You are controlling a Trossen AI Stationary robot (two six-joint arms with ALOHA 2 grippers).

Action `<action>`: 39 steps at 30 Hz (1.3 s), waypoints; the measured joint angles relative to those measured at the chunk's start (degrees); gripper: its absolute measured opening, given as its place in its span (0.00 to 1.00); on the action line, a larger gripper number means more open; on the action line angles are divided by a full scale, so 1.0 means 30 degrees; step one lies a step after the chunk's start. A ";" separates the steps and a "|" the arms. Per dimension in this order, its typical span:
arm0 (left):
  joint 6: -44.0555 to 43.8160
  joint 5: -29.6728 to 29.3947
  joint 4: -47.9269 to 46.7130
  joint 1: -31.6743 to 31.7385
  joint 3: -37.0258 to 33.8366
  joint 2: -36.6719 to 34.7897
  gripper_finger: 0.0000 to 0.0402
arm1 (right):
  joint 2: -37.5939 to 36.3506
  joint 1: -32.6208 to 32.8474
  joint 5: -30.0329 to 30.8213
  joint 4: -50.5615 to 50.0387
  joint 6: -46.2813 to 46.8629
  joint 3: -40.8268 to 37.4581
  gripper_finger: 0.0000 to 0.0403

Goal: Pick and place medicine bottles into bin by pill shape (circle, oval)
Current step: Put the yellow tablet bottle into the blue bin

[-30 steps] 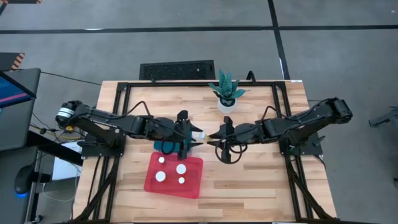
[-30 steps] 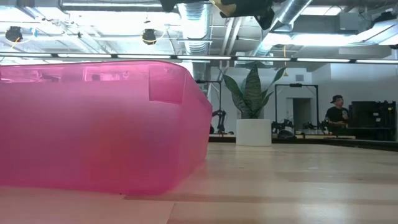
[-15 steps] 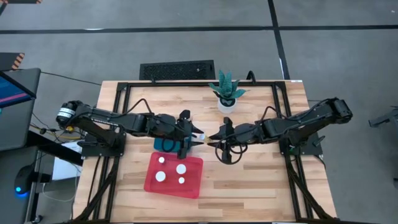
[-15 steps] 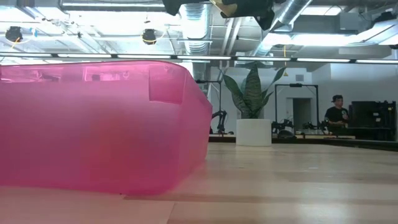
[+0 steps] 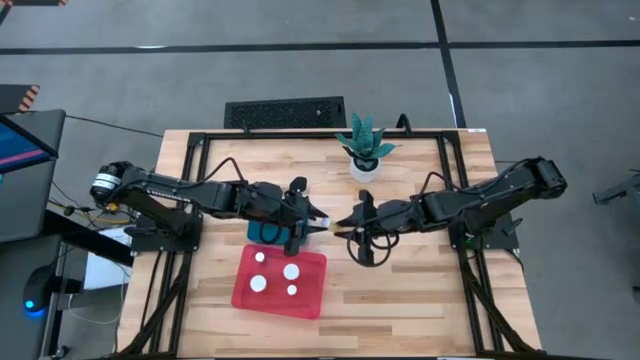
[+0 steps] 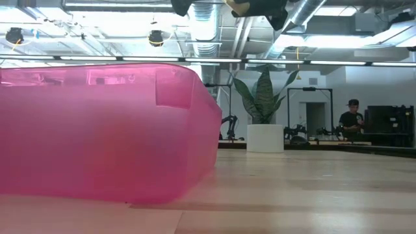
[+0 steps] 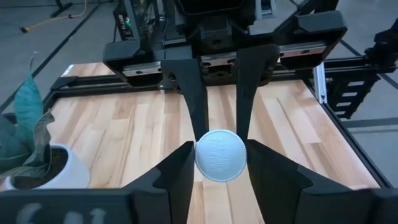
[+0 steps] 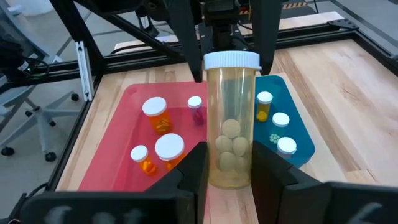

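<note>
Mid-table, above the wood, the two grippers meet end to end with one bottle between them. Bottle is clear yellowish with a white cap, round pale pills piled in its lower half.

Right gripper: fingers partly closed, pressed against both sides of the bottle's lower body, holding it.

Left gripper: its own camera shows the white cap face-on between its two fingers, which sit snug at either side of the cap. From the right wrist the same fingers reach in at the cap end. Whether they truly clamp it I cannot tell; they are at least touching or a hair off.

In the high view the held bottle hangs just past the far edge of the pink bin, between the arms.

Containers:
- Pink bin, near side of the table, left of centre. Holds four white-capped bottles; right wrist view shows amber-orange bodies on three and a smaller one with a darker body.
- Teal bin, just behind the pink one and mostly hidden under the left arm from above. Three small white-capped bottles in it, one amber.

Plant in a white pot stands at the far edge. Low view is filled by the pink bin's wall; a person stands far off in the room.
</note>
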 joint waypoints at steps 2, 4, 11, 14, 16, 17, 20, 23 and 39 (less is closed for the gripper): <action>-0.0007 0.0276 0.0007 0.0014 0.0000 0.0000 0.33 | 0.0003 0.0000 -0.0026 0.0011 -0.0007 0.0000 0.25; -0.0055 0.0490 0.0007 0.0021 0.0000 0.0000 0.31 | 0.0005 0.0007 -0.0070 0.0015 -0.0007 0.0000 0.25; -0.0169 0.0599 0.0000 0.0007 -0.0007 0.0000 0.29 | 0.0005 0.0000 -0.0420 0.0019 0.0000 0.0000 0.25; -0.0283 0.0647 0.0000 0.0007 -0.0007 0.0000 0.28 | 0.0005 0.0000 -0.0455 0.0024 0.0000 0.0000 0.25; -0.0300 0.0645 0.0000 0.0007 -0.0007 0.0000 0.28 | 0.0005 0.0000 -0.0464 0.0022 0.0003 0.0000 0.25; -0.0306 0.0609 0.0000 0.0007 -0.0007 0.0000 0.28 | 0.0005 0.0000 -0.0464 0.0022 0.0015 0.0000 0.26; -0.0298 0.0416 -0.0007 -0.0008 -0.0007 0.0000 0.28 | 0.0005 -0.0007 -0.0464 -0.0022 0.0046 0.0000 0.29; -0.0272 0.0399 -0.0008 -0.0008 -0.0007 0.0000 0.28 | 0.0005 -0.0020 -0.0424 -0.0134 0.0473 0.0000 0.37; -0.1490 -0.1564 -0.7108 0.0619 -0.0022 -0.2047 0.28 | 0.0005 0.0611 -0.0325 -0.4173 0.2214 0.0007 0.59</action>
